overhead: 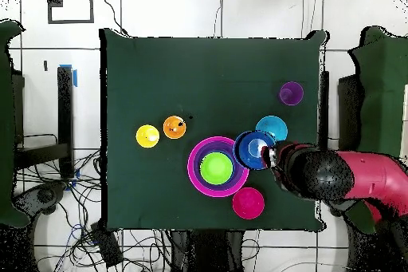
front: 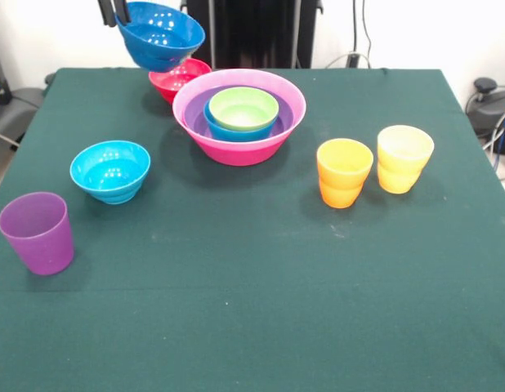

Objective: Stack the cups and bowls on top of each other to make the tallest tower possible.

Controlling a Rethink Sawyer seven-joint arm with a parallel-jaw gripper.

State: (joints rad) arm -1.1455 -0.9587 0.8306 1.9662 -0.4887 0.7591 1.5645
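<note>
My gripper (front: pixel 119 16) is shut on the rim of the dark blue bowl (front: pixel 161 34) and holds it tilted in the air, above and just left of the small red-pink bowl (front: pixel 177 80). In the overhead view the gripper (overhead: pixel 271 155) holds this bowl (overhead: pixel 255 149) beside the tower. The tower is the hot-pink bowl (front: pixel 236 149) with the purple bowl (front: pixel 194 121), the mid blue bowl (front: pixel 234 133) and the lime green bowl (front: pixel 243 108) nested inside. The cyan bowl (front: pixel 110 170) and the purple cup (front: pixel 38 232) stand at the left. The orange cup (front: pixel 344 171) and the yellow cup (front: pixel 404 158) stand at the right.
The green table (front: pixel 252 310) carries everything. The red arm (overhead: pixel 351 177) reaches in from the right of the overhead view. Cables and equipment lie on the floor round the table.
</note>
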